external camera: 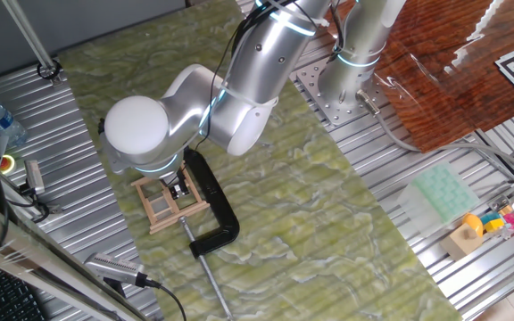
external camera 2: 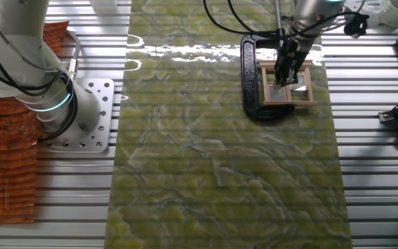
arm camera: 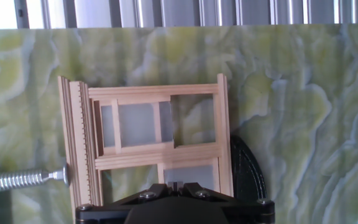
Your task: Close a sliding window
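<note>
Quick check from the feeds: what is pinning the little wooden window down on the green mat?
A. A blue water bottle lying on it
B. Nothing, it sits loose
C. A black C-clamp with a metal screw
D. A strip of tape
C. The black C-clamp wraps one side of the sliding window, and in the hand view its metal screw presses against the frame's edge.

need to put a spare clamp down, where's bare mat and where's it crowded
Free: the green mat between the arm's base plate and the sliding window, running to its near end. Crowded: the far corner, with window, black C-clamp and gripper packed together.
</note>
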`<state>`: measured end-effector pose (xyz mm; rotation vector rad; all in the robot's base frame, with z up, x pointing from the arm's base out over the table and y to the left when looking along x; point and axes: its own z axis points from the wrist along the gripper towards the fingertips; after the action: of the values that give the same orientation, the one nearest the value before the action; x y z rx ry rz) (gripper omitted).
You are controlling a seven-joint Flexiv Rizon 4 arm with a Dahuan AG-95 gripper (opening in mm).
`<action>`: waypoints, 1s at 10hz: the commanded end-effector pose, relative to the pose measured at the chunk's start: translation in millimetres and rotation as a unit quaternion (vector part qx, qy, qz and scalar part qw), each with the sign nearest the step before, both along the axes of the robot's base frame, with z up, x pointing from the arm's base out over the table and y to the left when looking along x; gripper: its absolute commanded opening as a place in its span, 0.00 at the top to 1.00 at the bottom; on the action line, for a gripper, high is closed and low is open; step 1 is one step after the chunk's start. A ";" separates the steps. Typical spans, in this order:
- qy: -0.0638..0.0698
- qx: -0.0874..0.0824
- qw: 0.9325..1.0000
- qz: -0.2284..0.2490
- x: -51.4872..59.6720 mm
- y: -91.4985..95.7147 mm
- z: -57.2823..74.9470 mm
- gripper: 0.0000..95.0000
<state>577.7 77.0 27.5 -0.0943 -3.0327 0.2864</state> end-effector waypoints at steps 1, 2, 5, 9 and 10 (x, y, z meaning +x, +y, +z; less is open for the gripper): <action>0.000 0.000 1.000 0.001 -0.4 0.1 0.0 1.00; 0.000 0.001 1.000 0.000 -1.3 0.5 -0.5 1.00; 0.000 0.001 1.000 0.000 -2.2 0.9 -1.2 1.00; -0.001 0.002 1.000 -0.001 -3.5 0.8 -2.8 1.00; -0.001 0.002 1.000 -0.001 -3.6 0.8 -2.8 1.00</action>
<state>574.2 77.8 24.5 -0.0956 -3.0348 0.2802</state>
